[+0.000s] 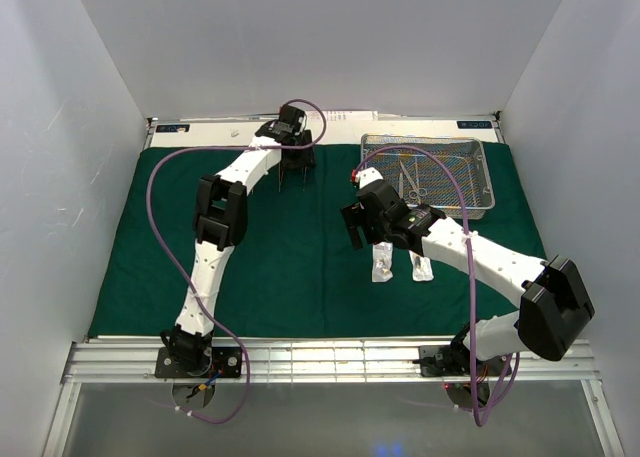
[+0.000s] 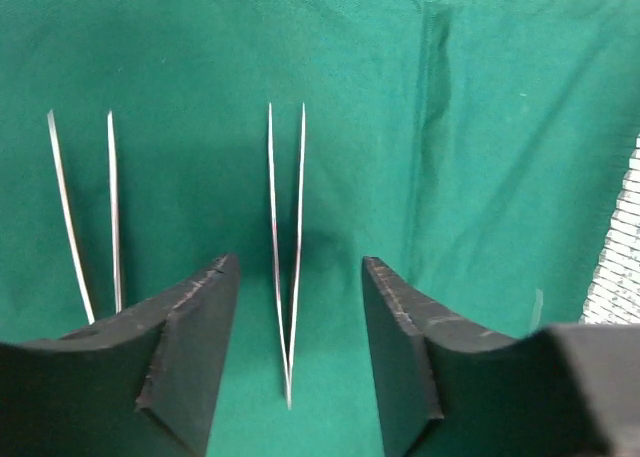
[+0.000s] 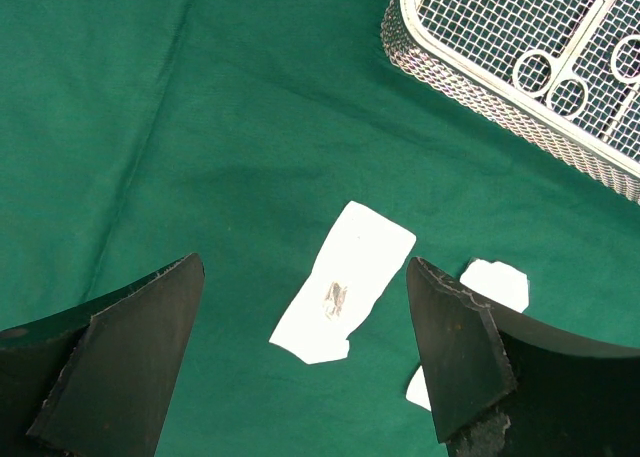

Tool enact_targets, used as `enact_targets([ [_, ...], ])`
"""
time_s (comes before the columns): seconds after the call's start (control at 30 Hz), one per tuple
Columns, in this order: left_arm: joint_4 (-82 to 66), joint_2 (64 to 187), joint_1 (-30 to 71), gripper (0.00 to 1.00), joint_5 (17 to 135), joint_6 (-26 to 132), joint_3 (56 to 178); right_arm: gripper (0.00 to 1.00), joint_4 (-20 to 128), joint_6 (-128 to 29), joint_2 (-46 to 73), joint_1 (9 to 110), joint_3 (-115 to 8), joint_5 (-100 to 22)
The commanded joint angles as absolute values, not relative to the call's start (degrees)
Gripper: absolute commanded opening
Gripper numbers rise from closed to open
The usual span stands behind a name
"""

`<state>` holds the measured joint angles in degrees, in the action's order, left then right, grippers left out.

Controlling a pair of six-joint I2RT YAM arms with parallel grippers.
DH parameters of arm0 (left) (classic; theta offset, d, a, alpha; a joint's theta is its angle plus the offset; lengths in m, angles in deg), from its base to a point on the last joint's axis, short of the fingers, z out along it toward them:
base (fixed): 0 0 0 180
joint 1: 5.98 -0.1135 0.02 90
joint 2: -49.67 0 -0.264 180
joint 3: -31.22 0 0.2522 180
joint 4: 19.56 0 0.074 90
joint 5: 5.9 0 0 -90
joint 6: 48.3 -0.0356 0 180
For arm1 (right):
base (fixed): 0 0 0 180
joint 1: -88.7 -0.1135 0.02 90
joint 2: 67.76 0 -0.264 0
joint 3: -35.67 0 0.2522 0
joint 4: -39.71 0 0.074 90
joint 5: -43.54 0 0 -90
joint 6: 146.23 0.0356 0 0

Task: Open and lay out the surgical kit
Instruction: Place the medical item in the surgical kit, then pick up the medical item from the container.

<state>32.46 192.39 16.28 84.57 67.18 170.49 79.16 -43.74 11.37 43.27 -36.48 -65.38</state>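
Observation:
The dark green cloth (image 1: 150, 247) lies spread flat over the table. At the back right on it stands the silver wire-mesh tray (image 1: 470, 177), with scissors (image 1: 412, 182) inside; their ring handles (image 3: 552, 79) show in the right wrist view. My left gripper (image 1: 294, 169) is open at the far middle, low over the cloth. One slim forceps (image 2: 285, 277) lies between its fingers, touched by neither. A second forceps (image 2: 85, 217) lies to the left. My right gripper (image 3: 305, 267) hangs open above a small packet (image 3: 343, 282). Another packet (image 3: 495, 282) sits partly behind its right finger.
White walls close in the left, right and back. The tray's mesh corner (image 2: 615, 257) shows at the right edge of the left wrist view. A metal rail (image 1: 330, 357) runs along the near edge by the arm bases.

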Motion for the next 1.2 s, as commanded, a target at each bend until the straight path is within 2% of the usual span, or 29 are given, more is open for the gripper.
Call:
enact_targets([
  [0.0, 33.3, 183.4, 16.2, 0.64, 85.0, 69.1, 170.0, 0.88, 78.9, -43.5, 9.7, 43.4, -38.5, -65.2],
  [0.4, 34.1, 173.9, 16.2, 0.77, 84.5, 69.4, 165.7, 0.88, 78.2, -43.7, 6.9, 44.0, -38.9, -68.2],
  [0.43, 34.5, 173.0, 16.2, 0.81, 85.6, 69.1, 165.2, 0.88, 78.3, -44.0, 6.4, 44.9, -39.1, -68.3],
  [0.5, 35.2, 169.9, 16.2, 0.84, 87.0, 67.8, 163.3, 0.88, 78.2, -44.5, 6.1, 46.3, -39.8, -68.3],
  [0.53, 35.6, 168.7, 16.2, 0.89, 88.8, 67.5, 162.4, 0.88, 78.2, -44.8, 5.9, 48.1, -40.0, -68.3],
  [0.63, 36.4, 163.2, 16.1, 0.98, 92.5, 65.6, 158.5, 0.88, 78.2, -46.2, 6.1, 52.5, -41.8, -68.0],
  [0.9, 36.6, 147.5, 15.7, 0.98, 96.3, 64.6, 142.8, 0.82, 77.4, -49.5, 13.3, 66.4, -48.3, -62.6],
  [1.17, 36.6, 139.3, 15.6, 0.98, 96.7, 65.4, 130.5, 0.72, 76.4, -51.0, 24.6, 76.4, -54.9, -55.2],
])
